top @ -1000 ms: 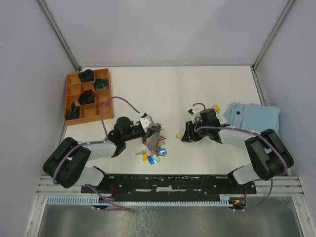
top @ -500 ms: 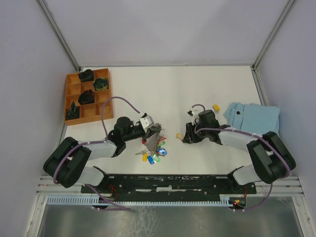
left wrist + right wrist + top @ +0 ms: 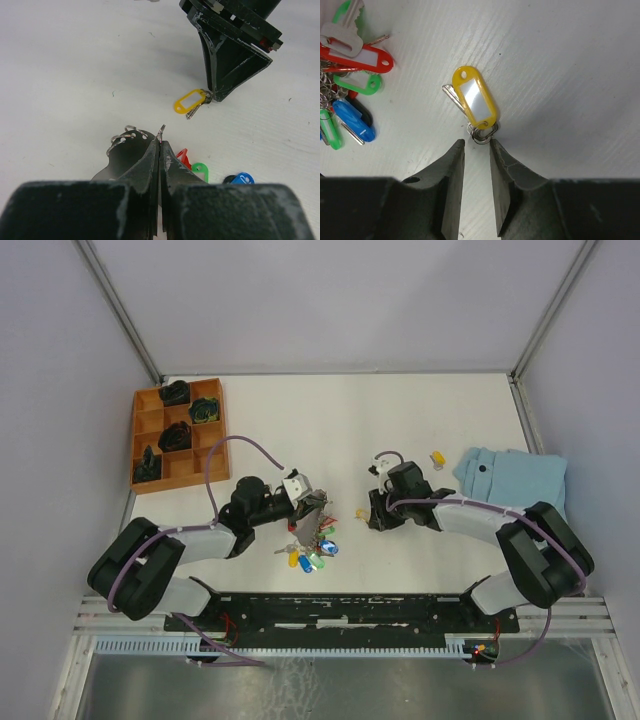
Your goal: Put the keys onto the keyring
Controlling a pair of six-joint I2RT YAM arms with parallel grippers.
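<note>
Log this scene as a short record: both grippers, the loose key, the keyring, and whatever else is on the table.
left gripper: shut, pinching a wire of the keyring
right gripper: open, tips at the yellow key's small ring
yellow key: flat on the table, apart from the bunch
other keys: red, green and blue tags, bunched by the keyring
elsewhere: orange tray, blue cloth

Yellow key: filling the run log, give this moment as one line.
left gripper: shut on keyring | right gripper: open, tips at ring of yellow key | step: key not yet gripped
</note>
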